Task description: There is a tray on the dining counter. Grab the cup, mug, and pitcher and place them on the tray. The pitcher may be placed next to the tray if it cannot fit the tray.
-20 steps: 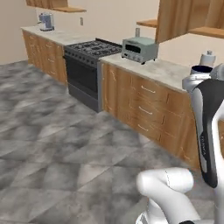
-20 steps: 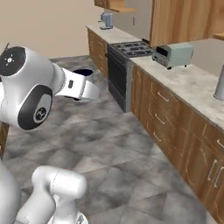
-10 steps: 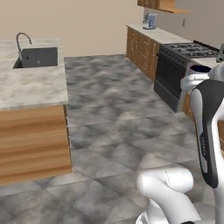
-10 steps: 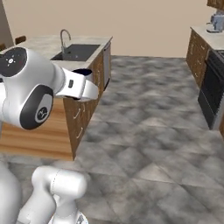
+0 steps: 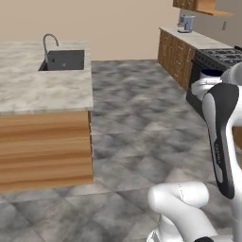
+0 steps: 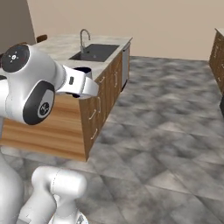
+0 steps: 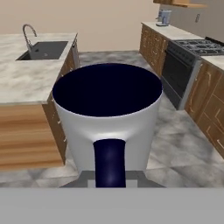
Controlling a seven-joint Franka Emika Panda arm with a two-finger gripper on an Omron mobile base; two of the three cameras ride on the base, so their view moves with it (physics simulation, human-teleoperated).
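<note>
The mug [image 7: 109,116] is large in the hand view: white body, dark navy inside, its dark handle facing the camera. My gripper [image 7: 110,177] is shut on the mug at the handle side, its fingertips hidden behind it. From the base views the mug [image 5: 208,78] [image 6: 81,71] is carried in the air at the end of my arm. The dining counter [image 5: 42,92] [image 6: 61,43] [image 7: 22,81] is the beige stone island with a wooden base, ahead and to the left. The tray, the cup and the pitcher are out of view.
A dark sink [image 5: 64,59] with a curved faucet [image 5: 49,40] is set into the island's far end. Wooden cabinets [image 5: 177,52] and a black stove [image 7: 192,52] line the right wall, with a small appliance [image 5: 186,22] on that counter. Grey tiled floor [image 5: 137,123] lies open between.
The whole picture has swung: the base turned from the wall counter with stove and toaster toward the island with the sink. The mug has stayed in my shut gripper.
</note>
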